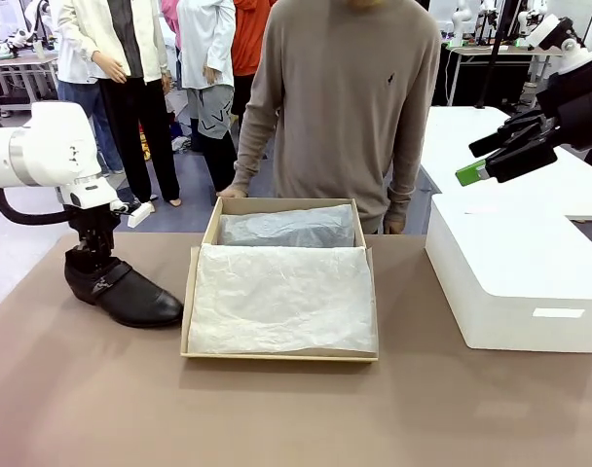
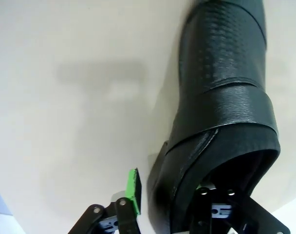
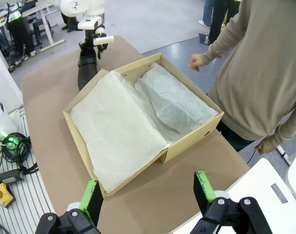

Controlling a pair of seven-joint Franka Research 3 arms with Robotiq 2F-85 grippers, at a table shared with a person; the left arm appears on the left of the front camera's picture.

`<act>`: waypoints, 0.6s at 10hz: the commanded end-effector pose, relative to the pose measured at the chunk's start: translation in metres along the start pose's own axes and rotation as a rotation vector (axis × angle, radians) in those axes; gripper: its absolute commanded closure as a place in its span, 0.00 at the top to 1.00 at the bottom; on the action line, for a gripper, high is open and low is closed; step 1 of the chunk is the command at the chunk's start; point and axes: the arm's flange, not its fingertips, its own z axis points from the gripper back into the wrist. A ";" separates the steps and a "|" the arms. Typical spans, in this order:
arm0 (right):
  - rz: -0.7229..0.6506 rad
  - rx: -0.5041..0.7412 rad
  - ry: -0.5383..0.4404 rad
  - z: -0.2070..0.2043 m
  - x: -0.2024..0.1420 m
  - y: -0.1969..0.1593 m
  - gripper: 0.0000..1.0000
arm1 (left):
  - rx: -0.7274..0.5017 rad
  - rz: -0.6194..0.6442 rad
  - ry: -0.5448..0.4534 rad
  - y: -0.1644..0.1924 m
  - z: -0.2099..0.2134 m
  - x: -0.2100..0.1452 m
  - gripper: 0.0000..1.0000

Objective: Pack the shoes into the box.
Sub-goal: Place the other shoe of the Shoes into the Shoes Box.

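Astride the shoe (image 2: 221, 97) heel, left tool (image 2: 171, 195) sits half-closed, maybe touching.

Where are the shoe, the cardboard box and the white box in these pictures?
shoe (image 1: 130, 295): front view, on the middle of its black upper.
box (image 1: 277, 356): front view, on its near cardboard wall.
white box (image 1: 510, 253): front view, on its top face.
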 end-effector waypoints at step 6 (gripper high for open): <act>0.015 0.016 -0.022 -0.001 0.000 -0.003 1.00 | 0.030 -0.026 0.023 -0.002 0.003 -0.003 0.00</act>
